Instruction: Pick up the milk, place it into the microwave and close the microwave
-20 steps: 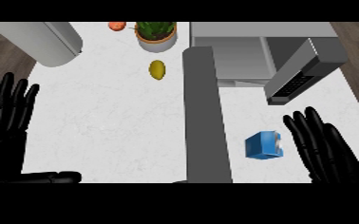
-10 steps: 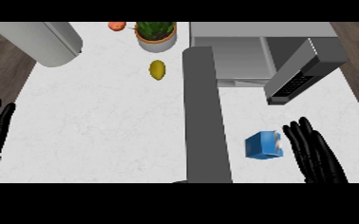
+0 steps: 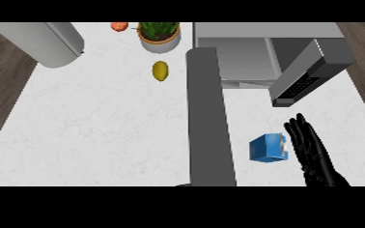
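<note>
While one right hand (image 3: 312, 153) hovers, fingers (image 3: 298, 131) straight, one milk carton (image 3: 269, 148) stands beside

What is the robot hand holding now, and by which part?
Nothing is held. The right robot hand is open, fingers straight, just right of the blue milk carton, not gripping it. The left hand is not visible.
</note>
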Robot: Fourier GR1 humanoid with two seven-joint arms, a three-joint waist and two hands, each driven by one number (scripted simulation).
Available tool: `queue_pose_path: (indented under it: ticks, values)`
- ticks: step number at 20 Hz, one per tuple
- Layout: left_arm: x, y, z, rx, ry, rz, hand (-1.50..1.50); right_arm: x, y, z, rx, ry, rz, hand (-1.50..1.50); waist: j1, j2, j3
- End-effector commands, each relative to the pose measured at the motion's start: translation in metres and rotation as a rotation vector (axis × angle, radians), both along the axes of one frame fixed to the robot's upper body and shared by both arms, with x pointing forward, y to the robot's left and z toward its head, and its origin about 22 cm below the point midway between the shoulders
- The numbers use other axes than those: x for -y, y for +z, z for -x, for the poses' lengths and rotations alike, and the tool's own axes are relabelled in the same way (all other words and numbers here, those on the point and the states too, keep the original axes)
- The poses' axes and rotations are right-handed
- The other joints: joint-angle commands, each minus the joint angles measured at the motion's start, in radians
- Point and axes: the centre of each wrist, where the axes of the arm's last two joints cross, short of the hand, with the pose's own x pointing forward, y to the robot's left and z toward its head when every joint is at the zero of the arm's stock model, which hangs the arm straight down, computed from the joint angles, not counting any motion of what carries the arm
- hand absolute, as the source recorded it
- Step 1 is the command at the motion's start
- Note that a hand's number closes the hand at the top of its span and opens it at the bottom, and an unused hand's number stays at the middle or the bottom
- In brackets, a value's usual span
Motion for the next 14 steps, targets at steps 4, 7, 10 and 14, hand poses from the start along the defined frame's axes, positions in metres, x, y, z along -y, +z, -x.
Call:
queue_pose_path:
  ticks: [4,7,10,14]
  values:
    - [-0.006,0.004,0.015,-0.01,0.003,-0.002,-1.5,0.01,-0.03,-0.006,-0.056,-0.078,0.006,-1.5,0.0,0.0,0.0]
    - [-0.017,-0.015,0.016,-0.009,-0.008,-0.001,-1.5,0.039,-0.054,-0.016,-0.067,-0.125,0.0,-1.5,0.002,0.001,0.0]
    - [-0.012,0.001,0.003,0.003,0.003,-0.006,-1.5,0.041,-0.075,-0.013,-0.077,-0.129,0.015,-1.5,-0.003,0.001,0.0]
    - [-0.015,0.015,0.023,-0.002,-0.029,-0.013,-1.5,0.058,-0.098,-0.03,-0.101,-0.167,0.019,-1.5,0.003,0.001,0.0]
